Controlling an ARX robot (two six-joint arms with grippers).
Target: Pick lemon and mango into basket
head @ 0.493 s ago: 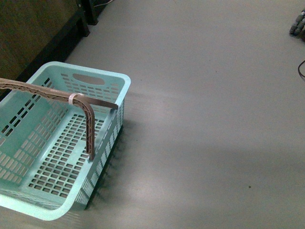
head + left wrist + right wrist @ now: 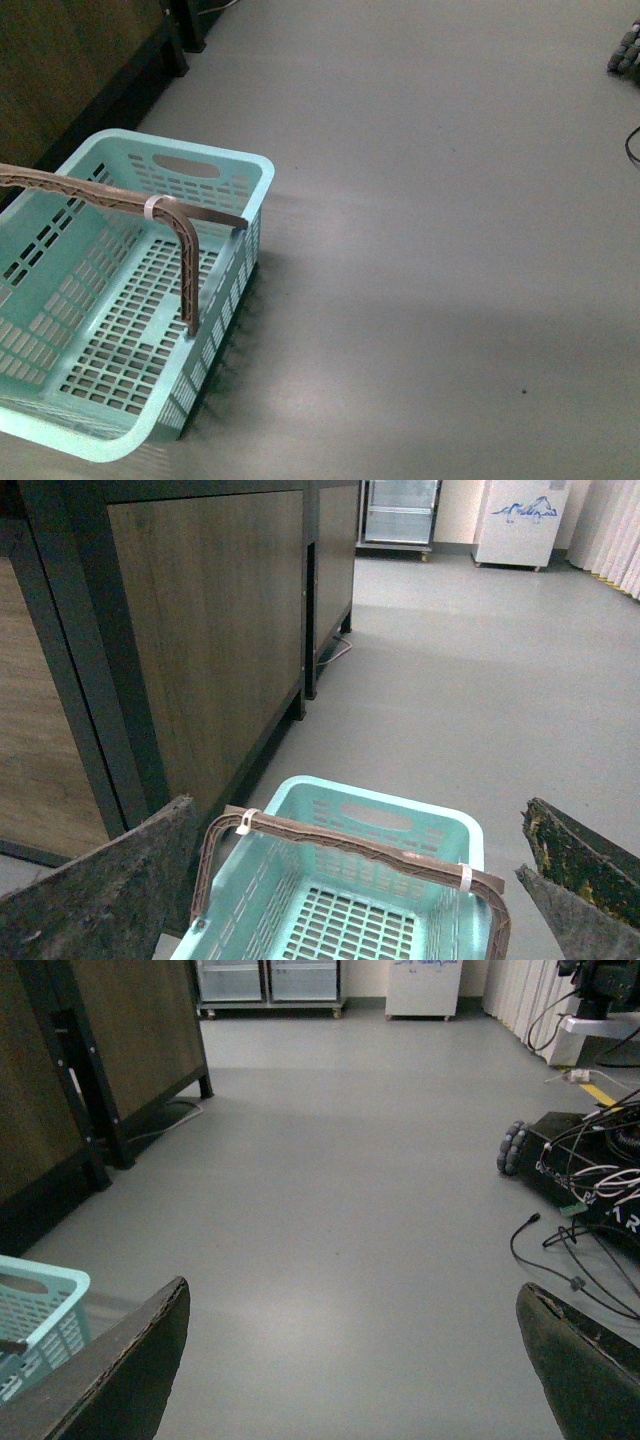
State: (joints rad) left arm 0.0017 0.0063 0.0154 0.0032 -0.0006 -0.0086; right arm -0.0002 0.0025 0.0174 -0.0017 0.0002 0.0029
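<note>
Front view — light teal rectangular plastic basket (image 2: 228,153) with slotted walls sits on the grey floor (image 2: 450,250), low and to my left. Its long axis runs from the near edge of the frame away from me, and the end wall with the oval cut-out faces away. The brownish-mauve curved handle (image 2: 187,270) stands up and arches across the short axis, with a white tie (image 2: 152,207) wrapped around it. The dark wooden cabinet (image 2: 70,60) is just beyond the basket's left side. Neither of my arms shows here.

Left wrist view — the same basket (image 2: 440,820) lies below my left pincer (image 2: 355,808), framed between its two dark fingers (image 2: 100,890). The oval cut-out end points away from the camera and the handle (image 2: 350,845) spans side to side. Pincer spread wide, nothing held. The cabinet (image 2: 200,630) runs alongside.

Right wrist view — my right pincer (image 2: 352,1290) hangs over bare floor (image 2: 340,1160), fingers (image 2: 120,1370) spread wide, nothing in them. Only one corner of the basket (image 2: 40,1305) shows, beside one finger. A black wheeled machine with loose cables (image 2: 580,1160) stands well apart on the other side.
</note>
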